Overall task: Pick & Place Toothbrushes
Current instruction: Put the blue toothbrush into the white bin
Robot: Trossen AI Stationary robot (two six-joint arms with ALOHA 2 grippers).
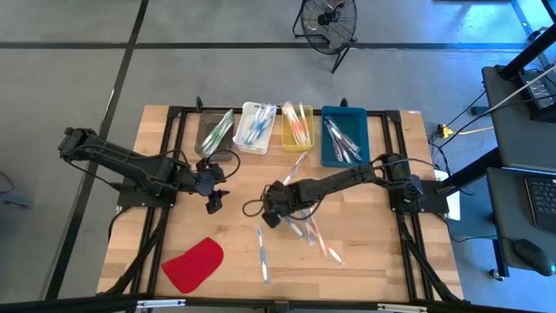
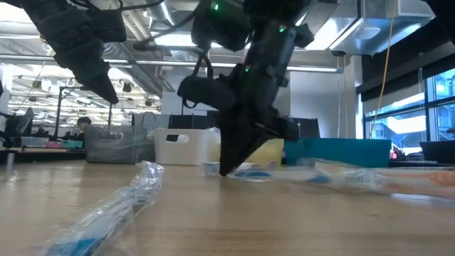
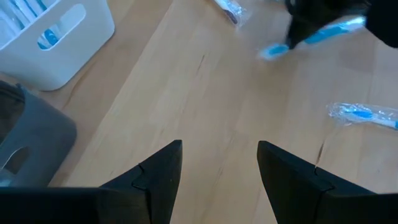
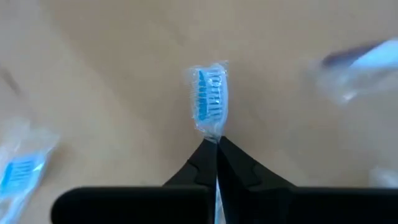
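Observation:
My right gripper (image 1: 271, 214) stands mid-table, pointing steeply down, shut on a wrapped blue toothbrush (image 4: 208, 99) whose bristled head sticks out past the fingertips. In the low view its tips (image 2: 229, 169) reach the tabletop. My left gripper (image 1: 215, 203) hangs open above bare wood left of it, its fingers (image 3: 163, 174) around nothing. More wrapped toothbrushes (image 1: 261, 250) (image 1: 306, 228) lie flat on the table, and one (image 2: 114, 206) lies near the low camera. My right gripper pinches the toothbrush between its two fingers at the neck (image 4: 215, 138), just behind the bristled head. The fingers come from above, slanting down. The head lies beyond the fingertips; whether the brush is clear of the wood, I cannot tell.
Along the far edge stand a grey bin (image 1: 215, 133), a white bin (image 1: 244, 139), a yellow bin (image 1: 286, 139) and a teal bin (image 1: 327, 156), each holding toothbrushes. A flat red piece (image 1: 193, 265) lies near the front left. One toothbrush (image 1: 295, 165) lies before the yellow bin.

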